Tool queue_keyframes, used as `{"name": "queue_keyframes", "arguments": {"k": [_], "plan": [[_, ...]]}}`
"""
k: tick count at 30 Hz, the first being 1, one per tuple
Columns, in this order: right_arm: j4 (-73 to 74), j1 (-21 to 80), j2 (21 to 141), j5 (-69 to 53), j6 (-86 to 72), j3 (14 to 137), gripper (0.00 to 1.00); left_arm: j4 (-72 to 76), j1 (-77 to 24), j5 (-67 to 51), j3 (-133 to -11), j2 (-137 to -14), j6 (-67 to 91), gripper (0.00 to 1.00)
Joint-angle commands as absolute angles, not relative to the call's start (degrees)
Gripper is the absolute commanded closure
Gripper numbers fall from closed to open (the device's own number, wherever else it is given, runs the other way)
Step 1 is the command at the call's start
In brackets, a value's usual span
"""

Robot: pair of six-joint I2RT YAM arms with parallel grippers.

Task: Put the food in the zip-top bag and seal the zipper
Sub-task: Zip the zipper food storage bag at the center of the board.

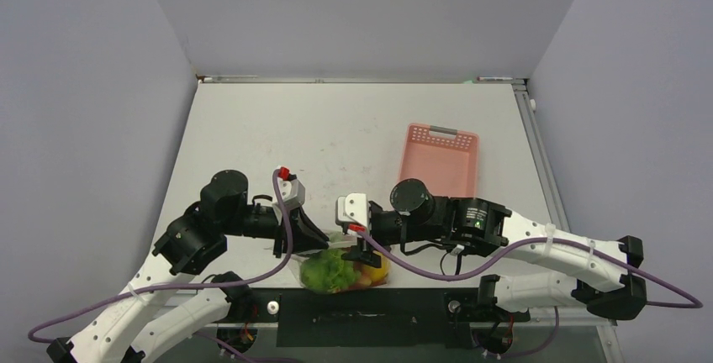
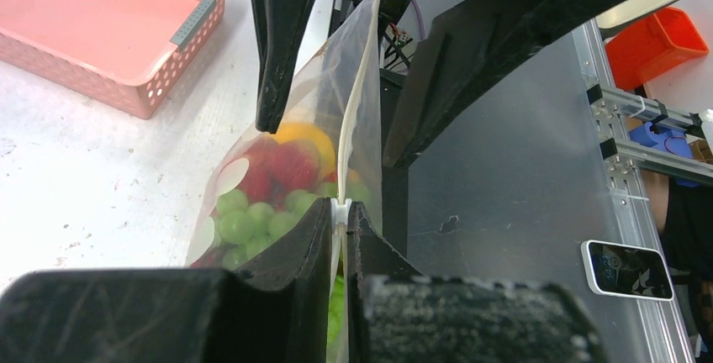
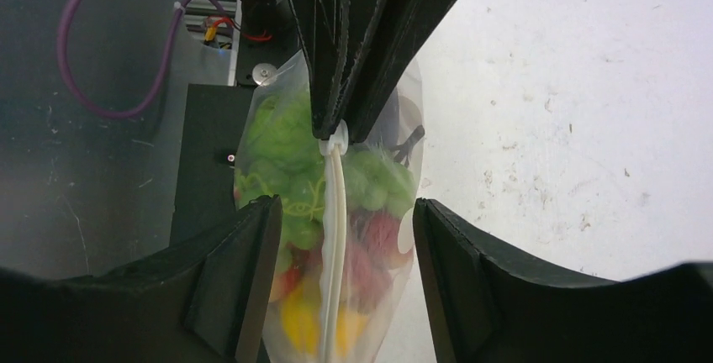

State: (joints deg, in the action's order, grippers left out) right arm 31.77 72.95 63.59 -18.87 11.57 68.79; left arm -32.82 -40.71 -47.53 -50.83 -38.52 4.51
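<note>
The zip-top bag (image 1: 340,272) hangs at the table's near edge, full of the food (image 3: 294,170): green grapes (image 2: 252,220), a leafy green piece, red and yellow pieces. Its zipper (image 3: 332,228) runs as a white strip along the top. My left gripper (image 2: 343,212) is shut on one end of the zipper, at a small white tab. My right gripper (image 3: 336,249) is open and straddles the zipper farther along, with one finger on each side of the bag and a gap to each. In the top view both grippers (image 1: 324,241) (image 1: 363,254) meet over the bag.
The pink basket (image 1: 441,157) stands on the table behind the right arm, also in the left wrist view (image 2: 109,18). Below the table edge lie a dark metal plate (image 2: 504,212), a phone (image 2: 626,269) and an orange bin (image 2: 656,39).
</note>
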Motion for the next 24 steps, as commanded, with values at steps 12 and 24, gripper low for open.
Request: {"name": "queue_keyframes", "arguments": {"k": [12,24], "plan": [[28.9,71.5,65.4,-24.7,12.0,67.7,0.82,-26.8,-40.7,-50.6,-54.7,-37.6,6.1,1.00],[29.4,71.4,65.7,-25.5,13.0,68.3,0.95,-26.7,-40.6,-50.5,-54.9,-37.1,6.2,1.00]]}}
